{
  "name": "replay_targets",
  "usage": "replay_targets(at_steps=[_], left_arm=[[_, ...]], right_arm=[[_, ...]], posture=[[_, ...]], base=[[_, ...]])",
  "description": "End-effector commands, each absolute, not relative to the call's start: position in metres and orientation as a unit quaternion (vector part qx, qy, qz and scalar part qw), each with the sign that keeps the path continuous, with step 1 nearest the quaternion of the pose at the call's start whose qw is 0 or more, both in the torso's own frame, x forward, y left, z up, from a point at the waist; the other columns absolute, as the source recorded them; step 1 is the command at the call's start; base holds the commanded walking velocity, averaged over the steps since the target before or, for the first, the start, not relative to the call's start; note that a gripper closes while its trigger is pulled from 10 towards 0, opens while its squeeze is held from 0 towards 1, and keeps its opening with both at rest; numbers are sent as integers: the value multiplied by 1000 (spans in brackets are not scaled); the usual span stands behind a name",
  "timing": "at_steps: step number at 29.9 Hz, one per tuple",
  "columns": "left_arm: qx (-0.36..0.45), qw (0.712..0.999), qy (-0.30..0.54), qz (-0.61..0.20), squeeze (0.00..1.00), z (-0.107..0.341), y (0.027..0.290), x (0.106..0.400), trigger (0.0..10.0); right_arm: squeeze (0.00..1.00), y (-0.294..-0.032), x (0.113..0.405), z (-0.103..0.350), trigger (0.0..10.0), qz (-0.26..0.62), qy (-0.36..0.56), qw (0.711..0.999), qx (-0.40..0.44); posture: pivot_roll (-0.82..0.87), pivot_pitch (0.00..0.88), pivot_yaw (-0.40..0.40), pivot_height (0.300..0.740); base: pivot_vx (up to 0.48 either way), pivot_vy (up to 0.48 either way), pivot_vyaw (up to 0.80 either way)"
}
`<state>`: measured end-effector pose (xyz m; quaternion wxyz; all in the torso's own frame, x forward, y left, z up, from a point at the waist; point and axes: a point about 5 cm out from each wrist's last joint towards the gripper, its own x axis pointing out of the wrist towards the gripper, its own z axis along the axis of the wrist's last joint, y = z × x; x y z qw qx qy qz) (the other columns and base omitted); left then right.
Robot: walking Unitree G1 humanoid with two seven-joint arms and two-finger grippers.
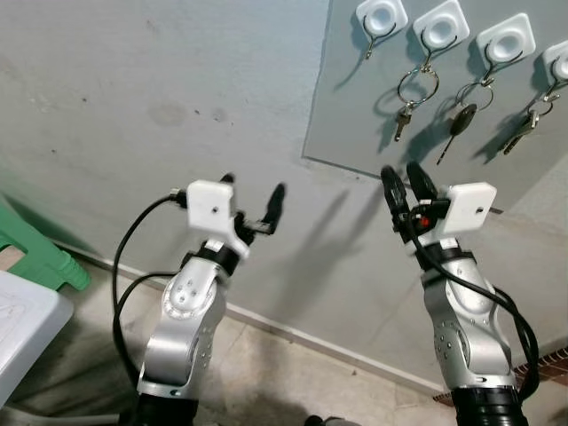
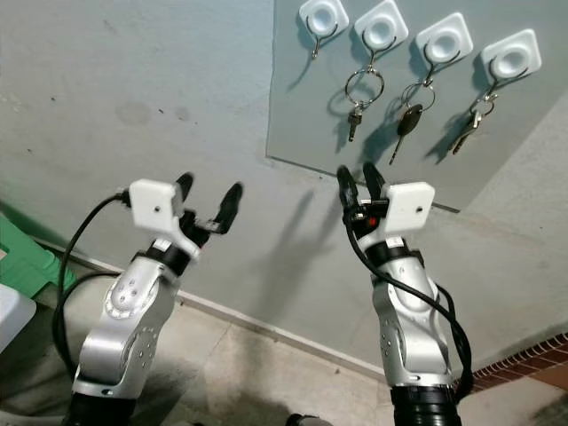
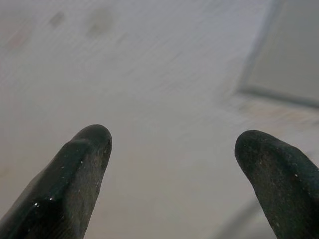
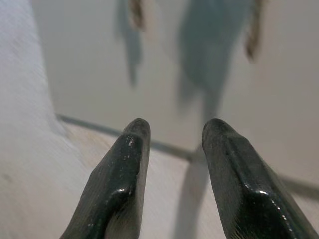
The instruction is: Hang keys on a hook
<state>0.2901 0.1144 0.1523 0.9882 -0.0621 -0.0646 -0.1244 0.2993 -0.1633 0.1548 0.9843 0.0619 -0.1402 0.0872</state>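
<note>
A grey panel on the wall carries a row of white hooks. The leftmost hook is bare. Its neighbour holds a key ring with a small key, then come a black-headed key and a bunch of keys on the hooks to the right. My right gripper is raised just below the panel's lower edge, open by a narrow gap with nothing between its fingers. Further left, my left gripper is open wide and empty, pointing at bare wall.
A green stool and a white object stand at the lower left. A baseboard runs along the foot of the wall above the tiled floor. Red brick shows at the lower right.
</note>
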Motion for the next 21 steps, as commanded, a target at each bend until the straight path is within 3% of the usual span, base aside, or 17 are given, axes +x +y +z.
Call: replay_targets(at_steps=[1,9,21], left_arm=[[-75,990,-49,-108,0,142,120,289,10000],[-124,990,-16,-70,0,112,138,284,10000],[-101,994,6,-44,0,86,155,279,10000]], right_arm=[[0,-170,297,148,10000,71,-130,987,59],[0,-185,286,112,10000,39,-67,997,30],[0,-189,273,77,10000,20,-10,1000,22]], posture=[[-10,121,-57,740],[-5,106,-54,740],[-6,76,-37,740]], base=[[0,0,0],[0,0,0],[0,0,0]])
